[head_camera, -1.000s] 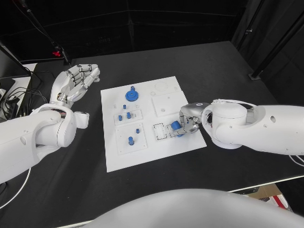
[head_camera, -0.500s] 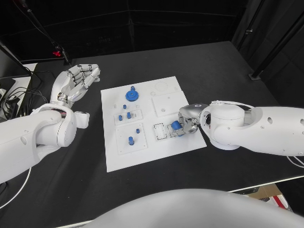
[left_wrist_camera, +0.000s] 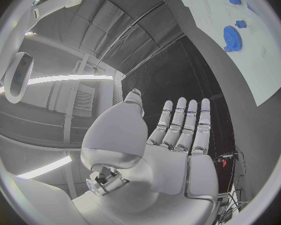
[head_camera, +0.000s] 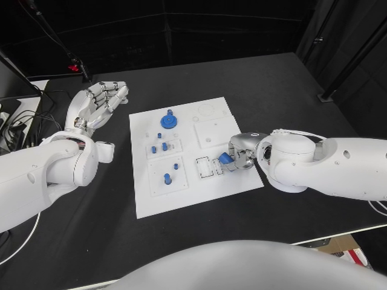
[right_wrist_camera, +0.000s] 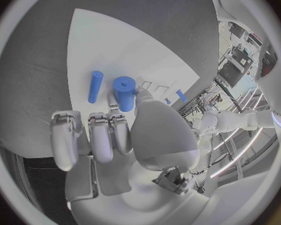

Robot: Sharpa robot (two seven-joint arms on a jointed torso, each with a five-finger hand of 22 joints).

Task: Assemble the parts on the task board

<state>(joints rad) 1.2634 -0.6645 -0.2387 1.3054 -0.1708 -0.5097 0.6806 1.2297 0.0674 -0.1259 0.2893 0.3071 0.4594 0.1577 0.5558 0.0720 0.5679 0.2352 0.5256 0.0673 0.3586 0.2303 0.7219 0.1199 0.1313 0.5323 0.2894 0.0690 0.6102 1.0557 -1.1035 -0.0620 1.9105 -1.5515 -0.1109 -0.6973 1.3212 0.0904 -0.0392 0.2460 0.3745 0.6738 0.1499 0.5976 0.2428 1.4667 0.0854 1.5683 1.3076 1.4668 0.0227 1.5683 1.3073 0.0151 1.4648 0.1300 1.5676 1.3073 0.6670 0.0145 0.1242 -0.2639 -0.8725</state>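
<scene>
Behind right robot hand point(head_camera: 238, 155), blue part point(head_camera: 224, 158) base hidden.

black table point(head_camera: 246, 78) – dark walls

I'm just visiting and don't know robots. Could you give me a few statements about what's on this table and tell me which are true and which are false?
1. The right hand holds a blue cylinder part. True.
2. The left hand grips the blue gear. False: it is held open above the black table, beside the task board, holding nothing.
3. The blue gear sits near the board's far end. True.
4. The task board is bare of parts. False: several small blue parts lie on it.
5. A thin blue peg lies beside the held cylinder. True.
</scene>
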